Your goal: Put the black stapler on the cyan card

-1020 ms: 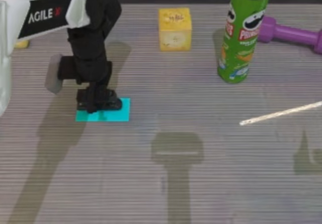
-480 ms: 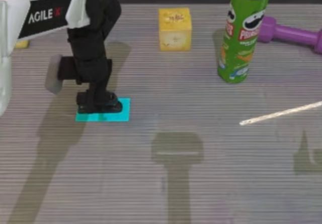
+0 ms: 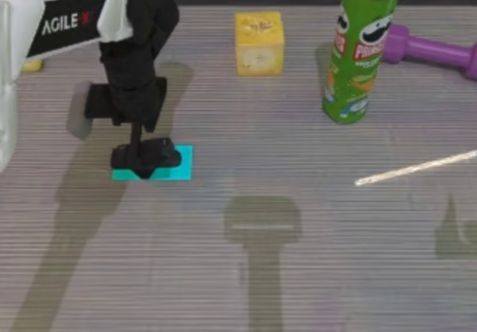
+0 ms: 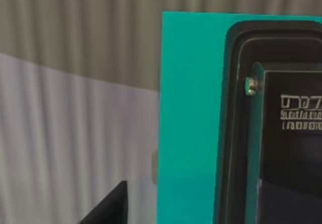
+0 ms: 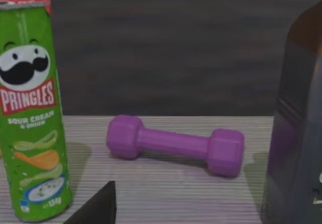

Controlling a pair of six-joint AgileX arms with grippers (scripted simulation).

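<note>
Step in hand: release and withdrawal, by my judgement; the placing itself looks done.
Black stapler (image 3: 147, 157): lies flat along the cyan card (image 3: 182, 166), covering most of it. The left wrist view shows its body (image 4: 282, 148) resting on the card (image 4: 188, 118), with cyan bare along one side and at one end.
Left gripper (image 3: 141, 147): directly above the stapler, pointing straight down. Whether my fingers are spread or pinching the stapler I cannot tell; from above they merge with it, black on black, and the wrist view shows only one dark finger edge (image 4: 108, 209) off to the side.
Right gripper: not seen from above; only a dark corner (image 5: 95, 206) shows in the right wrist view, state undetermined. That arm appears parked at the right side of the table.
How to do it well: make sure the fingers are fully clear, then lift straight up without sideways drift, so the stapler is not dragged off the card or tipped.
Surface: grey ribbed table (image 3: 298, 272), level.
Room: yellow block (image 3: 259, 42) near the far edge; green Pringles can (image 3: 358, 48) upright to the right; purple dumbbell (image 3: 432, 50) just beyond it; pale thin stick (image 3: 414, 168) further right. All well apart from the card, so the lift is unobstructed.
</note>
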